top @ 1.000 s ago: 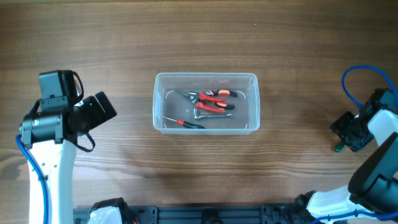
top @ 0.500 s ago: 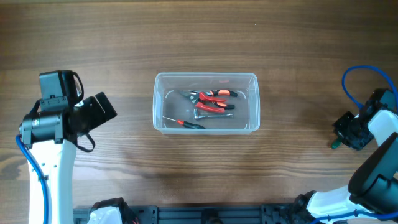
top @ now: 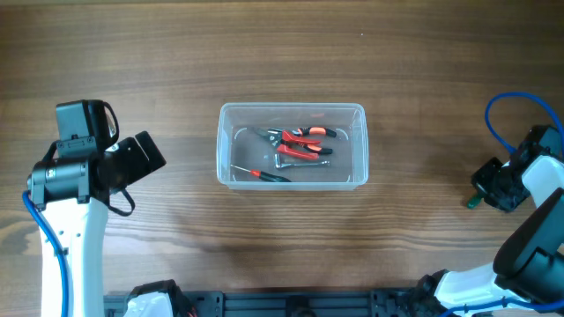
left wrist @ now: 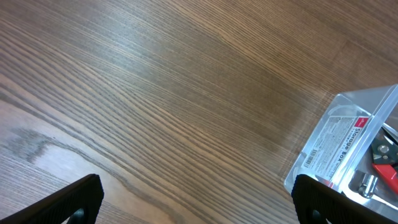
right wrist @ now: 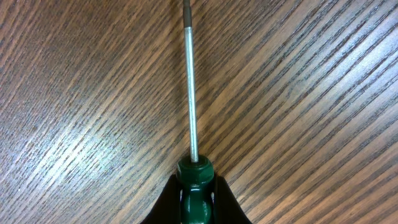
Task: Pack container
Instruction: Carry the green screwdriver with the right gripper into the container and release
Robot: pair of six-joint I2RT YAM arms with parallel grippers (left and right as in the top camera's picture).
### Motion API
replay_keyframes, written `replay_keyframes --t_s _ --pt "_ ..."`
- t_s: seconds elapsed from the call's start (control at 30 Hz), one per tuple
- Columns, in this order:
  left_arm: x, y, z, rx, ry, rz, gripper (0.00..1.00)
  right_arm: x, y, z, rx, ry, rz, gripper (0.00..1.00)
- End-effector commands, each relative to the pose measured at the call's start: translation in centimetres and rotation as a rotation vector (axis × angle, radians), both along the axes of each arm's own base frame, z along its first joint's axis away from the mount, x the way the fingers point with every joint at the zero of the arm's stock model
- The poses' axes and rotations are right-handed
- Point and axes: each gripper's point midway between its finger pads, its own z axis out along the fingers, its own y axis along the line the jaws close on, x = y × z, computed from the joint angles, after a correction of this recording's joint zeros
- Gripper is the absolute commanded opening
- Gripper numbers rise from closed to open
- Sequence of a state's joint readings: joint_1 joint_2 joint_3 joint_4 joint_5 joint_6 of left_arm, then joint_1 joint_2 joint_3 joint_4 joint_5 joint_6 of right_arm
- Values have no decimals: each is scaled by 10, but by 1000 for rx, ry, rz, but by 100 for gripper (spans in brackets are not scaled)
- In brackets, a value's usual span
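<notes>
The container (top: 226,141), a clear plastic tub, stands at the table's middle and holds red-handled pliers (top: 304,141), a small red-and-black screwdriver (top: 262,174) and a metal piece. Its labelled corner shows in the left wrist view (left wrist: 339,146). My left gripper (left wrist: 196,202) is open and empty, left of the tub, above bare wood. My right gripper (right wrist: 196,202) at the far right edge (top: 493,187) is shut on a green-handled screwdriver (right wrist: 189,87), its shaft pointing away over the table.
A blue cable (top: 515,110) loops above the right arm at the table's right edge. The left arm's body (top: 79,172) stands at the left. Dark bases run along the front edge (top: 291,304).
The right gripper has closed on the green screwdriver, without moving from its place. The left arm and the tub have not moved.
</notes>
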State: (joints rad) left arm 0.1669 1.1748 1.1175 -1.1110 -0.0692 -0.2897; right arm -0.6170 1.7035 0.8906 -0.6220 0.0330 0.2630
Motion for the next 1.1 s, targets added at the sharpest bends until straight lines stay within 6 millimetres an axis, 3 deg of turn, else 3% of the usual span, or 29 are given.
replay_keyframes --t_s 0.0,0.1,0.2,0.3,0.4,0.47,0.57,0.67,0.77,1.07 --pt "1 0 2 -1 -3 -20 100 14 15 5 92 -64 18 4" --pt "1 0 2 -2 0 -20 100 40 19 36 101 -170 69 4" --pt "1 0 2 -2 -1 -20 100 75 33 86 57 -301 248 4" --pt "1 0 2 -2 0 -20 100 98 54 135 -48 -360 425 4" --pt "1 0 2 -1 0 -19 100 121 100 186 -139 -447 690 4" --pt "1 0 2 -2 0 -20 100 130 141 214 -194 -506 912 4" --pt "1 0 2 -2 0 -20 100 133 203 235 -266 -551 1257 4" --pt "1 0 2 -2 0 -20 100 123 265 233 -308 -557 1595 4" --pt "1 0 2 -2 0 -20 100 113 310 220 -310 -546 1830 4" --pt "1 0 2 -2 0 -20 100 95 374 145 -178 -382 2143 4"
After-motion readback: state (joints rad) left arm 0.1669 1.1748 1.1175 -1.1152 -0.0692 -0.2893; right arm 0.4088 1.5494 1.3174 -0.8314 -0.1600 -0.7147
